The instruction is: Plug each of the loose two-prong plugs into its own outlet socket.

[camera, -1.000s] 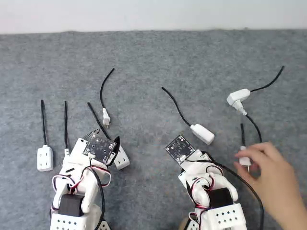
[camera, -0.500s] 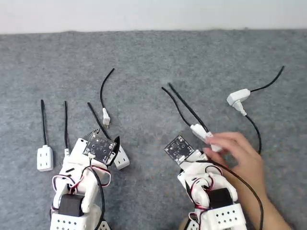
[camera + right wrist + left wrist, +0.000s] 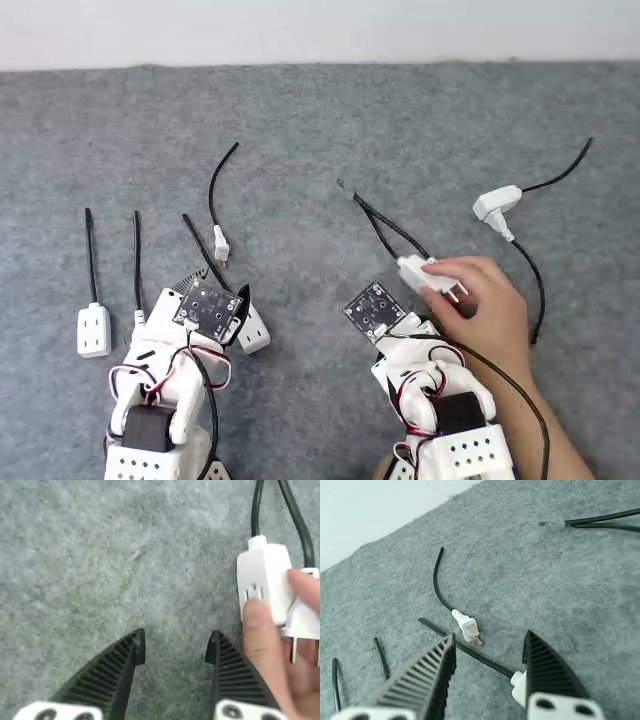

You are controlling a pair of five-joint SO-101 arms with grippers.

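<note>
The right gripper (image 3: 177,640) sits low over the grey mat just short of the white socket (image 3: 263,582), its jaws parted wide with nothing between them. A person's hand (image 3: 485,310) pinches that socket and holds a two-prong plug (image 3: 304,630) against its side. The prongs point back toward the arm, so the plug lies alongside the socket, not in it. By my judgement this pair is not yet mated. To do the step well, turn the plug until its prongs face the slots in the socket's broad face, hold it square, and push straight in while the socket body is braced. Well to the left of the socket, the left gripper (image 3: 490,642) is likewise wide open and empty, with a second socket (image 3: 254,332) just beside it. Farther out on that same side lies a small loose plug (image 3: 469,630). Beyond the held socket to the right, a white plug-and-socket pair (image 3: 497,205) looks already joined. No print on any plug or socket can be read
</note>
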